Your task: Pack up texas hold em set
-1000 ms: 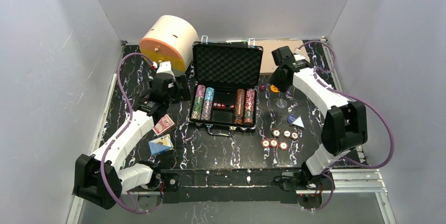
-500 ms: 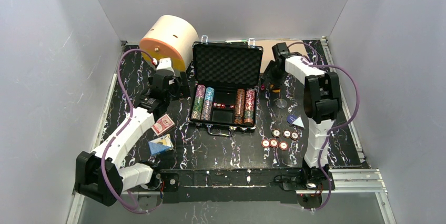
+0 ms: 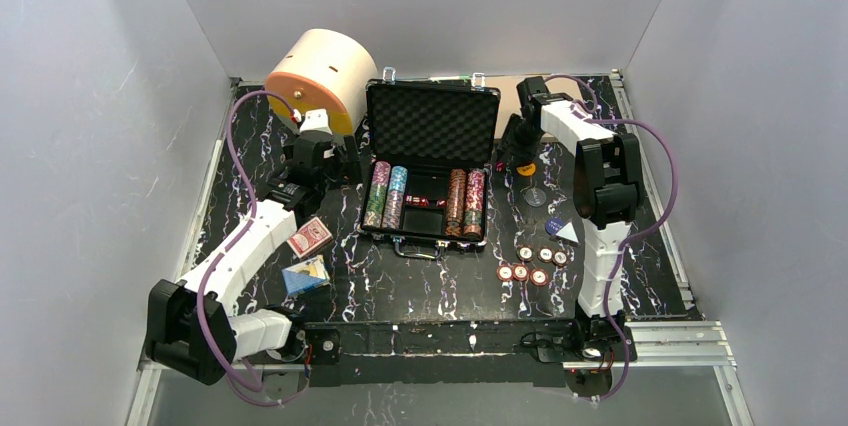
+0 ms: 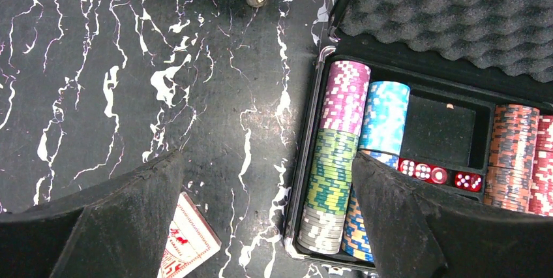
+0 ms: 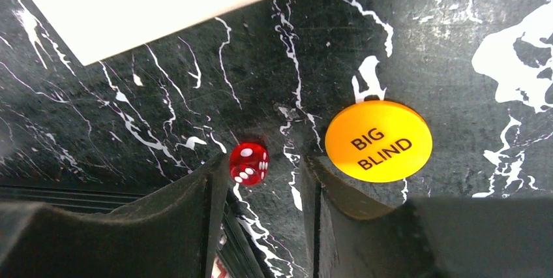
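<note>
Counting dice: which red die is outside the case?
The die on the table at the right claw, beside the orange Big Blind button; the others lie inside the case.

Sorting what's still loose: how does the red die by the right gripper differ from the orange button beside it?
The die is a small clear-red cube with white spots; the button is a wider, flat orange disc lettered BIG BLIND. The die lies at the mouth of the right gripper, by one fingertip; the button lies outside the other finger. Both rest on the table, outside the case.
</note>
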Robot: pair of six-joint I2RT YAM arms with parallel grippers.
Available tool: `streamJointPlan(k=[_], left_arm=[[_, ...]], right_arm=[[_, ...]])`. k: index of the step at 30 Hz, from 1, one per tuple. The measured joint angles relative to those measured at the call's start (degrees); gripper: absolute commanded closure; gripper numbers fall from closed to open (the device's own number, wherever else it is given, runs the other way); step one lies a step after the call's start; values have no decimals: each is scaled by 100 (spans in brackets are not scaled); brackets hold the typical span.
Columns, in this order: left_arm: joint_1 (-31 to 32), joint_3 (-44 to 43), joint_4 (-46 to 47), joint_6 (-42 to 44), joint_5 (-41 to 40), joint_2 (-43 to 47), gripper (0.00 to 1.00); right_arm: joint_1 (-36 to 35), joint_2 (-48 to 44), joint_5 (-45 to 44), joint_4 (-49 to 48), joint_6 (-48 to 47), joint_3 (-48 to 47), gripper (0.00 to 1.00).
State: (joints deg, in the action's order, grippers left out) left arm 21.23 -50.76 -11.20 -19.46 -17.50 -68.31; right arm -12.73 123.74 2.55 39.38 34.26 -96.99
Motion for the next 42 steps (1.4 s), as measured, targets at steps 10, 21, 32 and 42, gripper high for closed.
streamJointPlan(k=[10,21,32,42], left_arm=[[0,0,46,22,2,-13,2],[0,0,46,42,2,-13,2],[0,0,44,42,2,-13,2],[0,0,46,42,7,-13,2]], right_arm=[[-72,354,-125,533,-280,-481,57],[-210,402,-479,704,-450,-610,50],[-372,402,-704,723,-960,-621,70],[-396,160,-1145,682,-887,-496,77]])
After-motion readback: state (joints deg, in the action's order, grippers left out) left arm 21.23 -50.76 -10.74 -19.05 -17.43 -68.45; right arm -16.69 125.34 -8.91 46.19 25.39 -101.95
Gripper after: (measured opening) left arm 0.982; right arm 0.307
